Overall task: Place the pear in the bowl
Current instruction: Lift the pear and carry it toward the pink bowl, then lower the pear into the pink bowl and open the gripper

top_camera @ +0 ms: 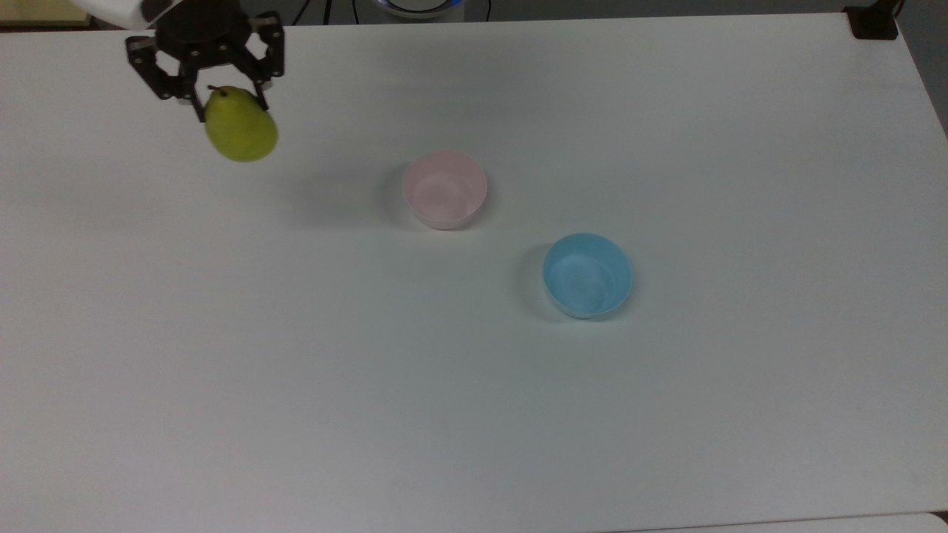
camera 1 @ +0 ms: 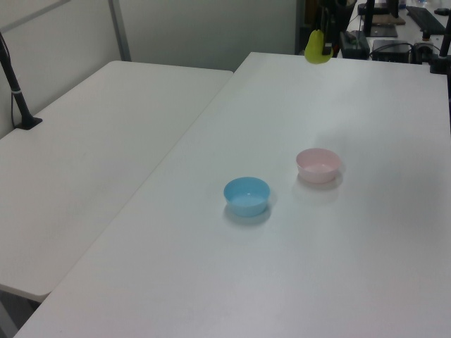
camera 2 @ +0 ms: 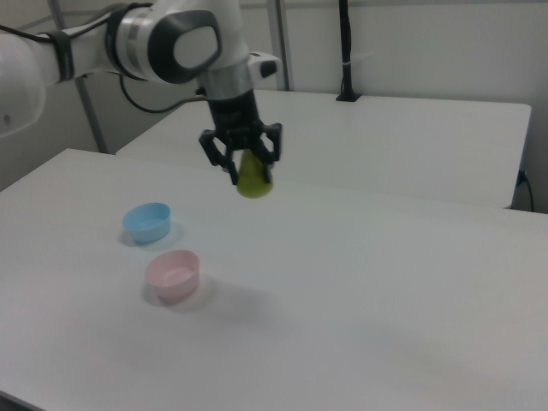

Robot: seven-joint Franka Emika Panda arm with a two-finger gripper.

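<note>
Pincer (top_camera: pixel 226 96) clamped on pear (top_camera: pixel 240 127), apparently around its wide lower half, high above desk (top_camera: pixel 474 407); bowl (top_camera: pixel 444 189) well apart.

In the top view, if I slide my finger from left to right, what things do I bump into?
pear held in the gripper → pink bowl → blue bowl

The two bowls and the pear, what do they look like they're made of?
The pink bowl and blue bowl look like thin matte plastic: flat colour, smooth plain walls. The pear in the claw has even yellow-green skin; real or plastic, I cannot tell.
</note>
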